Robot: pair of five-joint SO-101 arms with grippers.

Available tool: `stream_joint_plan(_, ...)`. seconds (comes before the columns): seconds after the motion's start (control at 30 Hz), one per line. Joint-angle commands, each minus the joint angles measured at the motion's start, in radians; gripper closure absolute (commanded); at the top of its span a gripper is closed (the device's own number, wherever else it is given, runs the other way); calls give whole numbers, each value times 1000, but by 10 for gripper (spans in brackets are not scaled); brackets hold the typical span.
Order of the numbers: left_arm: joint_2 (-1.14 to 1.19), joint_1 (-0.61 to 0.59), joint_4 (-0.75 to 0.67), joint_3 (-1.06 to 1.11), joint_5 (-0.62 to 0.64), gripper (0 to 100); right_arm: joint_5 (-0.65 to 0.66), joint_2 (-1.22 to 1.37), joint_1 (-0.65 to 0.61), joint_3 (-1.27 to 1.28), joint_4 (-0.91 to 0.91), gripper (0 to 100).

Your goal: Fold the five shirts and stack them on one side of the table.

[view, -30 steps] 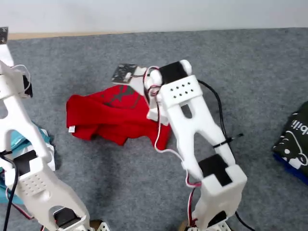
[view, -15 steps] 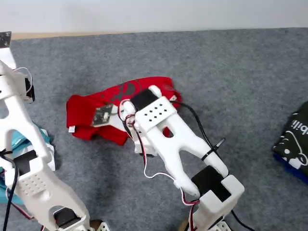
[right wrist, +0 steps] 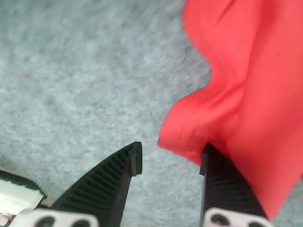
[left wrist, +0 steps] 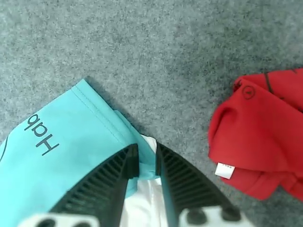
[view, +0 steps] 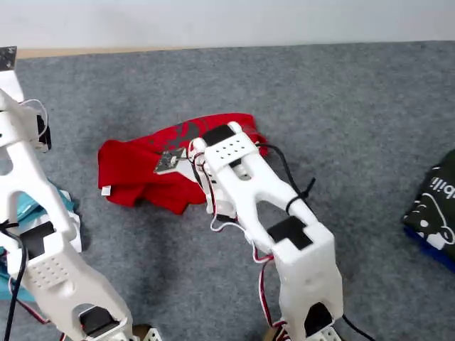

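A crumpled red shirt (view: 142, 170) lies mid-table. My right arm (view: 234, 153) hangs over its right half. In the right wrist view my right gripper (right wrist: 170, 149) is open, low over the grey cloth, and a folded edge of the red shirt (right wrist: 236, 94) sits between its fingers. At the left edge a teal shirt (view: 65, 202) peeks out beside my left arm (view: 25, 149). My left gripper (left wrist: 147, 158) is shut, hovering above the teal shirt (left wrist: 61, 156), which lies on a white shirt (left wrist: 142, 198). The red shirt's white tag (left wrist: 224, 170) faces that pile.
A grey cloth (view: 341, 106) covers the table. A black shirt (view: 435, 202) lies on a blue one (view: 429, 245) at the right edge. The table's far edge (view: 85, 51) runs along the back. Open cloth lies between the red shirt and the right-hand pile.
My right arm has drawn back from the red shirt's far side to its near edge. More of the shirt's far right part shows now. The left arm has kept still.
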Motion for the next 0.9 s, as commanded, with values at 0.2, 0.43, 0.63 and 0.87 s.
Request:
stream_joint_plan(0.2,-57,3,25,-2,11,931,6,180,25,-195,5,788)
stream_joint_plan(0.43,-57,2,25,-2,9,931,8,194,33,-195,5,791)
stream_joint_plan(0.63,-57,2,25,-2,9,931,55,196,81,-195,4,974)
stream_joint_plan(0.87,-57,3,23,-2,9,931,83,182,162,-247,51,987)
